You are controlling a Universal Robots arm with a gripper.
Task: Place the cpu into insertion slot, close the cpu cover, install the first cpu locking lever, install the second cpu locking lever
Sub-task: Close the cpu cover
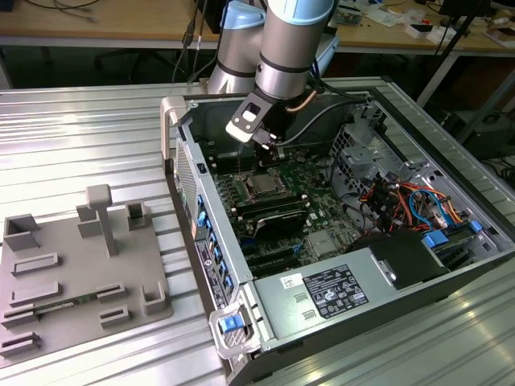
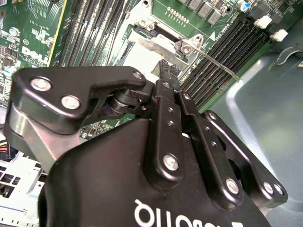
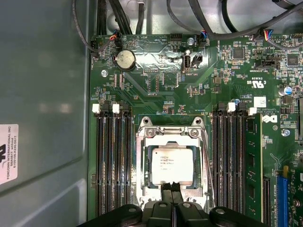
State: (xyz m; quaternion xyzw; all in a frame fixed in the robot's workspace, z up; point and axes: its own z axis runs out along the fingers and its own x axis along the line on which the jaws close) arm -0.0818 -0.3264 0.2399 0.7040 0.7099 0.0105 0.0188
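Matt silver-grey metal tops the cpu, the cpu cover gleams as bare metal, the motherboard shines glossy green, the gripper is matt black, and the table is ribbed metal.

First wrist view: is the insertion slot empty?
No, the cpu lies flat inside the insertion slot, with the cpu cover framing its edges.

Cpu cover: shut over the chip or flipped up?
Shut. In the first wrist view the cpu cover lies flat, its silver frame ringing the cpu, which shows through the cut-out.
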